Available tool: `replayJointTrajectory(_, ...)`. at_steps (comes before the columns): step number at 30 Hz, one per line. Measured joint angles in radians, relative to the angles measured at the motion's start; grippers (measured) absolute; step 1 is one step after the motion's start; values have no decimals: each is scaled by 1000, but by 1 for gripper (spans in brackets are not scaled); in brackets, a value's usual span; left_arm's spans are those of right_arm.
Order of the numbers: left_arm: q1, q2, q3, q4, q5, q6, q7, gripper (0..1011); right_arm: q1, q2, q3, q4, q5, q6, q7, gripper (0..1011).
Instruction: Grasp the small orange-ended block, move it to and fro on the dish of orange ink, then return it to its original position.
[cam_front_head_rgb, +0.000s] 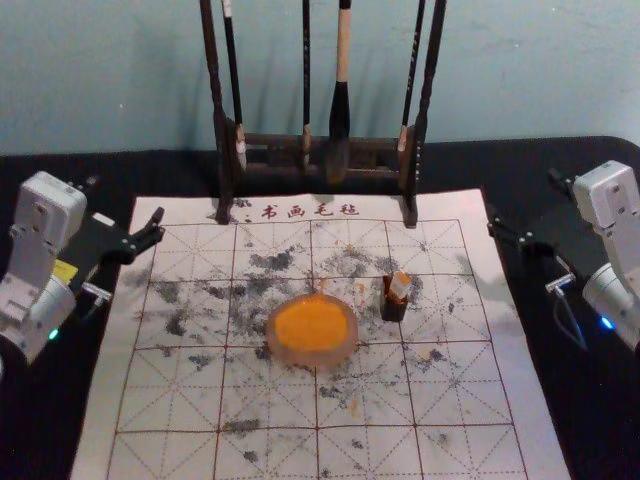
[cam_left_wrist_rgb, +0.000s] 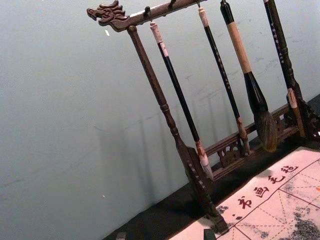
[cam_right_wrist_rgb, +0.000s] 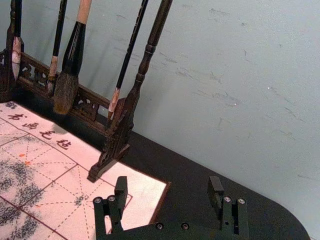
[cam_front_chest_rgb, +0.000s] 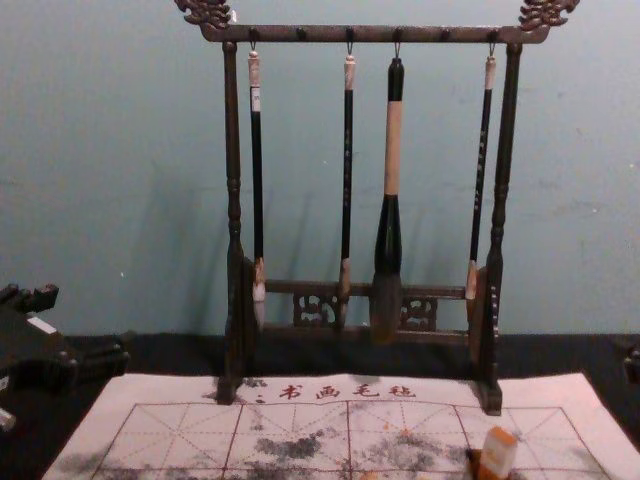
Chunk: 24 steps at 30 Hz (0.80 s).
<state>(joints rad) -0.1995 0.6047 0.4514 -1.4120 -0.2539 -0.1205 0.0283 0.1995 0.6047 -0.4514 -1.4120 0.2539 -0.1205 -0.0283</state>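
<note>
In the head view the orange-ended block sits in a dark holder at the dish's two o'clock (narrow gap), open mat toward three, left gripper at ten, right gripper at two, farther out; the wrist views show both spread and empty; in the chest view the block's long axis is near-upright, orange end tipped toward one.

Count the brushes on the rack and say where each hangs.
4: one slim brush by the left post, another near the middle, the thick brush right of that, and a slim one by the right post.
</note>
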Motion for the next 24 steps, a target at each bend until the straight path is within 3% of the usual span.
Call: replayJointTrajectory(24,0,0,0,0,0,0,0,1001,0,0,0,0,0,0,0,1002)
